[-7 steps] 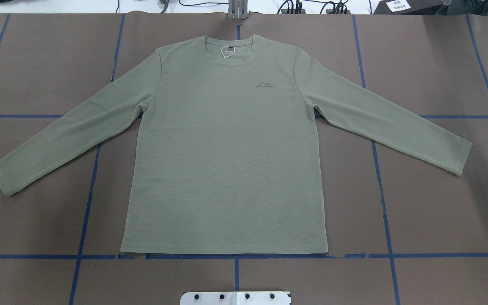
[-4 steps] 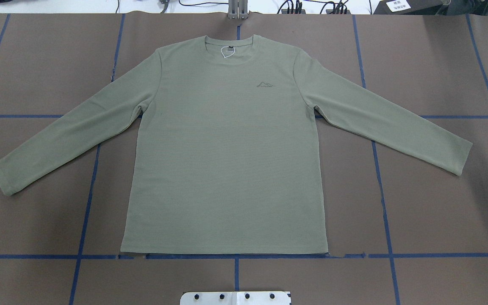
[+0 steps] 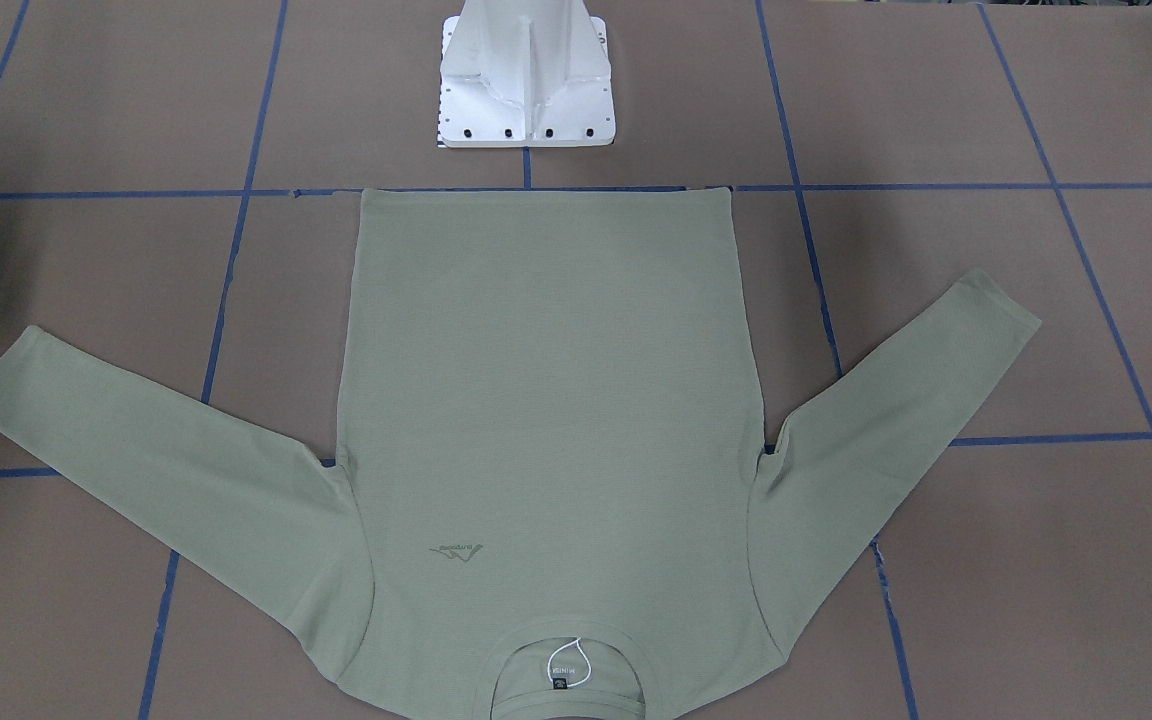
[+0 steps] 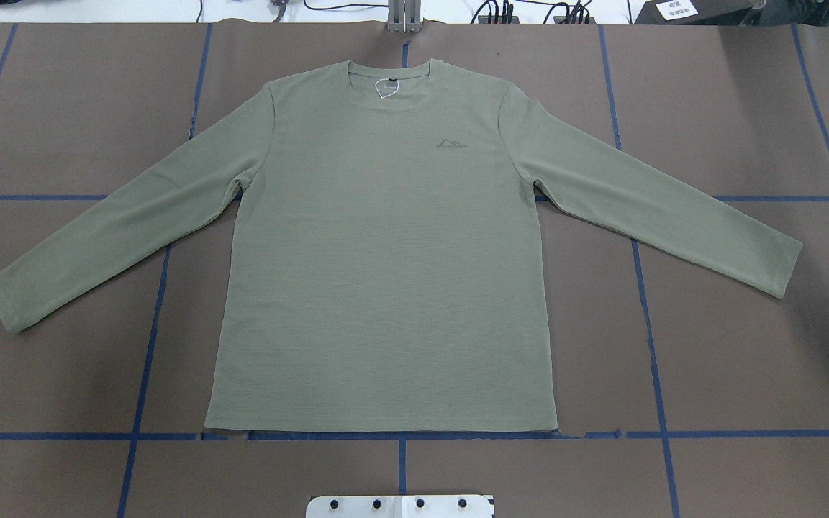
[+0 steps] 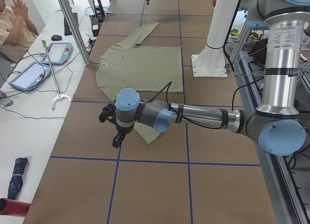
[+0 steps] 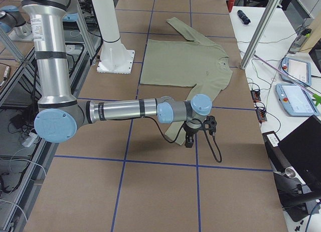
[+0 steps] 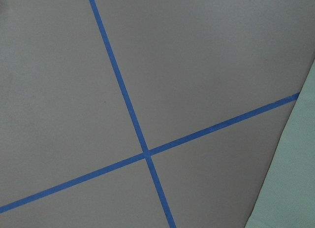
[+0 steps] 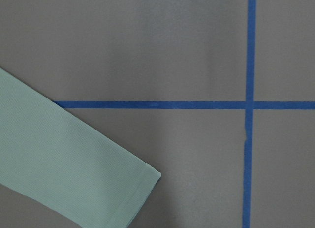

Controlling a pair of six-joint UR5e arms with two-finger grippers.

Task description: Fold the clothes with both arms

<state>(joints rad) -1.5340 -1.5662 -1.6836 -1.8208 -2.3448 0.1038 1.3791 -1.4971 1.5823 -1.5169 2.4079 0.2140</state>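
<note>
The shirt (image 4: 386,273) lies face up and flat in the middle of the overhead frame. Its collar is at the top, its hem runs along a blue tape line (image 4: 745,434) near the bottom, and both sleeves splay out and down to the left and right. Nothing is folded yet, neither a sleeve nor the body, so I judge the whole job remains: sleeves in, then the body doubled. The brown worktop (image 4: 745,345) carries it.

In the left side view the left claw (image 5: 114,132) hangs near the close sleeve's end. In the right side view the right claw (image 6: 193,137) hangs likewise by its cuff (image 8: 142,188). I cannot tell whether either claw is wide or narrow, and neither grips cloth.
</note>
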